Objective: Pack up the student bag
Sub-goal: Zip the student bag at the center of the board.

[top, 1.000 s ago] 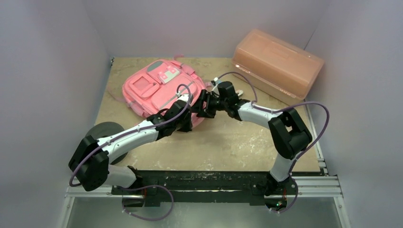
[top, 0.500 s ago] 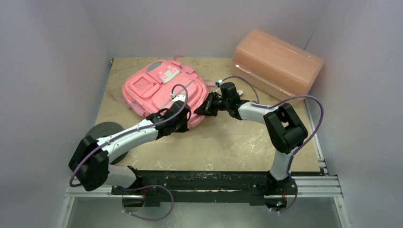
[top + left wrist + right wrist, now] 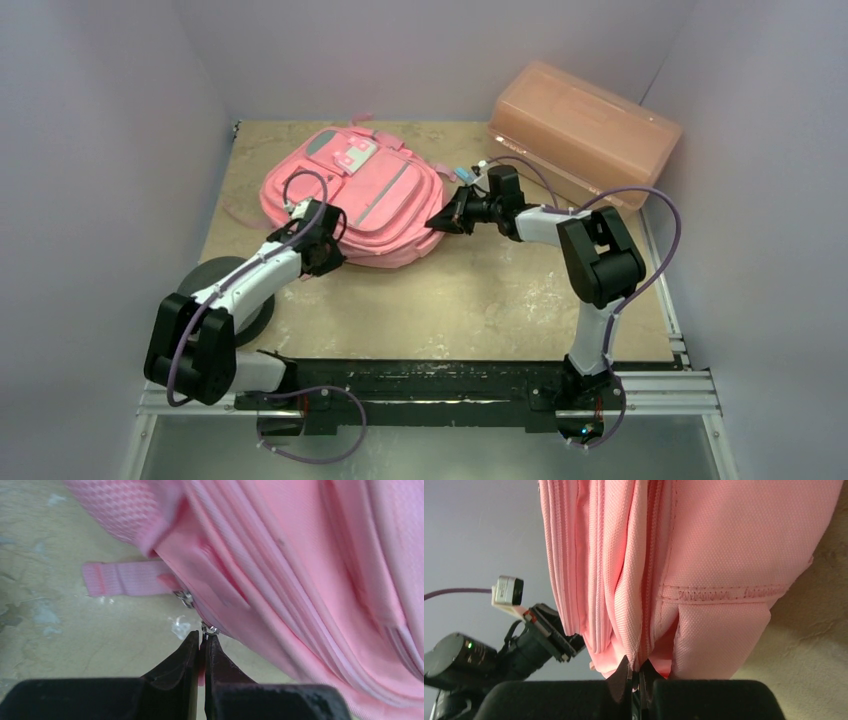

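The student bag (image 3: 350, 190), a soft pink backpack, lies face up at the back left of the table. My left gripper (image 3: 330, 256) is at its near edge, shut on a pink zipper pull (image 3: 202, 652) that hangs from a metal slider (image 3: 210, 629) on the student bag (image 3: 300, 555). At the right side, my right gripper (image 3: 438, 222) is shut on a fold of fabric beside the zipper seam of the student bag (image 3: 724, 540). Both pairs of jaws are pressed together, left gripper (image 3: 201, 641), right gripper (image 3: 638, 669).
A rigid translucent orange-pink box (image 3: 585, 128) stands at the back right against the wall. A dark grey disc (image 3: 222, 280) lies at the table's left edge under my left arm. A loose pink strap (image 3: 120, 578) lies flat on the table by the bag's corner.
My left gripper has slid left along the bag's near edge with the zipper pull. The right gripper has closed on the bag's right side and pulled it slightly right.
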Robot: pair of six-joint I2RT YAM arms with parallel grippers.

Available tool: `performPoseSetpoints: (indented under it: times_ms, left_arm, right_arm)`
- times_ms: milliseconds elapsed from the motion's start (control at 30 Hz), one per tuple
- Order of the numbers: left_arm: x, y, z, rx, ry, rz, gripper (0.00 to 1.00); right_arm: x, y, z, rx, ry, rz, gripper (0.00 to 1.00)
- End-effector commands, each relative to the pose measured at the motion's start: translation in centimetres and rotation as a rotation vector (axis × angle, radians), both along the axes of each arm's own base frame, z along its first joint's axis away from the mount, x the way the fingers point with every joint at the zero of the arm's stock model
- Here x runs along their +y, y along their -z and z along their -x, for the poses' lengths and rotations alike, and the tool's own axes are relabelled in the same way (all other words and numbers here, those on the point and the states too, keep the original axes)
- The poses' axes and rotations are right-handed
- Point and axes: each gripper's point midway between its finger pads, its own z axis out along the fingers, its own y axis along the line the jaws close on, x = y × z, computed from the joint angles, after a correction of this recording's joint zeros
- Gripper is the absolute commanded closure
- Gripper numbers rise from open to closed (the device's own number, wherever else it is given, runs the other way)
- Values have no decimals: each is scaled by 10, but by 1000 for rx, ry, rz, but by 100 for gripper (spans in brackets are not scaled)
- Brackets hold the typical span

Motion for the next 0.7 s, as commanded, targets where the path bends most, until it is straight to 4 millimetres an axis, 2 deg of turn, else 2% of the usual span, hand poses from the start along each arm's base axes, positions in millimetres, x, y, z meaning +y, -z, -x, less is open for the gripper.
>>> performPoseSetpoints:
  times_ms: [0, 100, 233, 333, 400, 467, 533, 600, 667]
  left_arm:
    - [59, 3, 13, 87, -224, -61, 100]
    - [66, 3, 5, 89, -276, -6, 100]
    - [51, -7, -5, 51, -228, 84, 98]
    - [40, -15, 2, 17, -189, 150, 61]
    - [37, -21, 12, -1, -167, 176, 46]
    - [33, -28, 24, -24, -134, 203, 38]
    - [30, -41, 32, -64, -88, 226, 35]
    - [26, -60, 37, -118, -42, 247, 33]
    - [17, -89, 37, -201, 33, 283, 31]
  right_arm:
    - [-4, -30, -27, -146, 12, -31, 100]
    - [-3, -34, -27, -160, 7, -29, 100]
    - [-2, -39, -17, -198, -6, 2, 100]
    - [6, -39, 2, -251, -27, 24, 100]
    - [17, -35, 18, -268, -52, 44, 100]
    - [34, -31, 37, -279, -89, 47, 100]
    - [49, -29, 58, -294, -116, 37, 99]
    - [60, -22, 81, -306, -138, 34, 95]
    - [67, -22, 95, -336, -136, 26, 91]
